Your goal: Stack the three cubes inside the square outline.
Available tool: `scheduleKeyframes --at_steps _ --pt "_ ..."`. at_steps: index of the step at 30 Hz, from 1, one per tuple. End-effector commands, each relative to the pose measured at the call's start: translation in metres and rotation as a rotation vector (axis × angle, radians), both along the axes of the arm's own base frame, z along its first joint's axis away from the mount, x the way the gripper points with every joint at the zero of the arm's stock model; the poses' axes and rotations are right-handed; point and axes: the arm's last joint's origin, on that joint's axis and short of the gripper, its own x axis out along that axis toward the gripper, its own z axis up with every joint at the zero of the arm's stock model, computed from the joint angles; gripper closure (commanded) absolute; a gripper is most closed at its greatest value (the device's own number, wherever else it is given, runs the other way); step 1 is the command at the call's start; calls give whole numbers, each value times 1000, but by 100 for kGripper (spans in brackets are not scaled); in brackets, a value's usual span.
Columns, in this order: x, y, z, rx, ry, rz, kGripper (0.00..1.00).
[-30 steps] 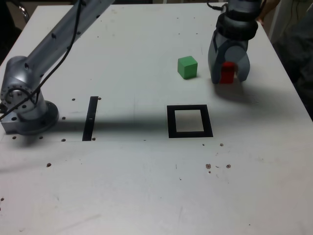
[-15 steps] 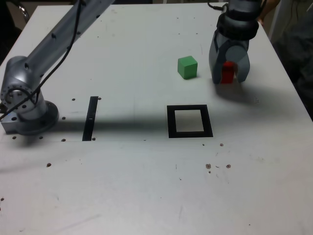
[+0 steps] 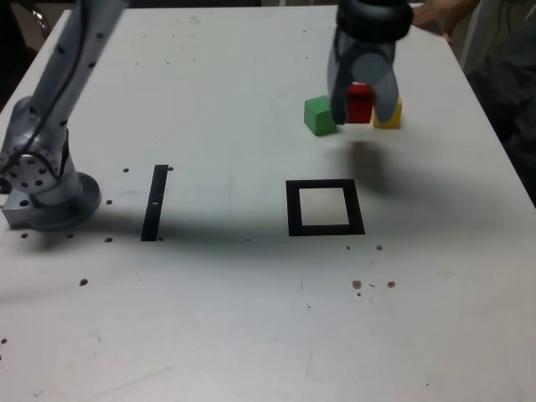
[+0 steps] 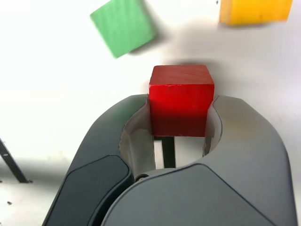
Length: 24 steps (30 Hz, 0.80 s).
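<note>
**Red cube clamped, lifted clear of the table**

The pincer (image 3: 362, 107) is clamped on the red cube (image 4: 181, 100), above the table (image 3: 251, 318). Beside it sit the green cube (image 3: 319, 115) and the yellow cube (image 3: 389, 117), half hidden behind a jaw. The square outline (image 3: 325, 208) lies nearer the camera, empty.

Gripper (image 3: 362, 107) hangs above the white table (image 3: 251, 318), jaws clamped on the red cube (image 3: 360, 103), which sits clear of the surface w/ a shadow under it. Green cube (image 3: 319, 115) on the table just beside it at 9 o'clock; yellow cube (image 3: 389, 114) at 3 o'clock, partly hidden behind a jaw. Square outline (image 3: 325, 208) lies at 6 o'clock from the gripper, nothing in it. Black strip (image 3: 155, 202) at 9 o'clock of the outline, arm base (image 3: 46, 188) beyond it. A hand (image 3: 440, 15) shows at the table's far edge.
</note>
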Motion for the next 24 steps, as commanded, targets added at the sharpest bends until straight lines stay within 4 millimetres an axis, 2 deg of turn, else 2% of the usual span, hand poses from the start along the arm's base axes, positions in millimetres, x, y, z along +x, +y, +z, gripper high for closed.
scheduleKeyframes --at_steps 1,11,24 --pt "-8 -8 5 3 -7 -2 60" --pt "-35 -50 5 -11 3 -23 60" --pt "-43 -87 -3 -40 7 -34 60"
